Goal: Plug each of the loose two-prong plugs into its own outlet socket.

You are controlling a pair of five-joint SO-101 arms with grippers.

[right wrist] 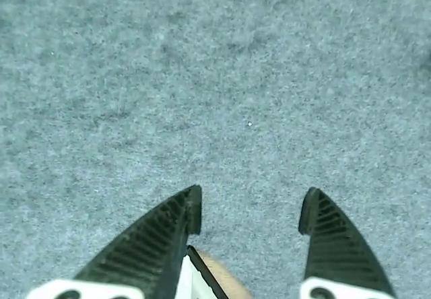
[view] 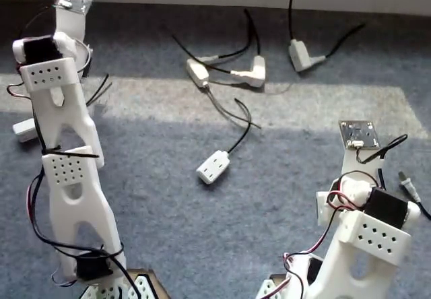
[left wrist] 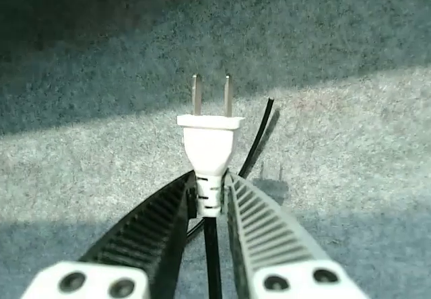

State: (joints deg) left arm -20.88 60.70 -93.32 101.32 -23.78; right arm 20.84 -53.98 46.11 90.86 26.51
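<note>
Left gripper [left wrist: 210, 181] has its fingers clamped tight on the neck of the white two-prong plug [left wrist: 209, 137]. The prongs point away and the plug is held over the grey carpet [left wrist: 350, 144], with its black cord [left wrist: 212, 258] running back between the fingers. Right gripper [right wrist: 250, 208] hangs above the carpet, fingers well apart. From the high view, a white outlet socket [view: 213, 166] lies mid-carpet between the arms.

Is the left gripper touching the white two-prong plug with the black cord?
Touching. The left wrist view shows the left gripper with both ribbed fingers pressed against the neck of the white two-prong plug.
</note>
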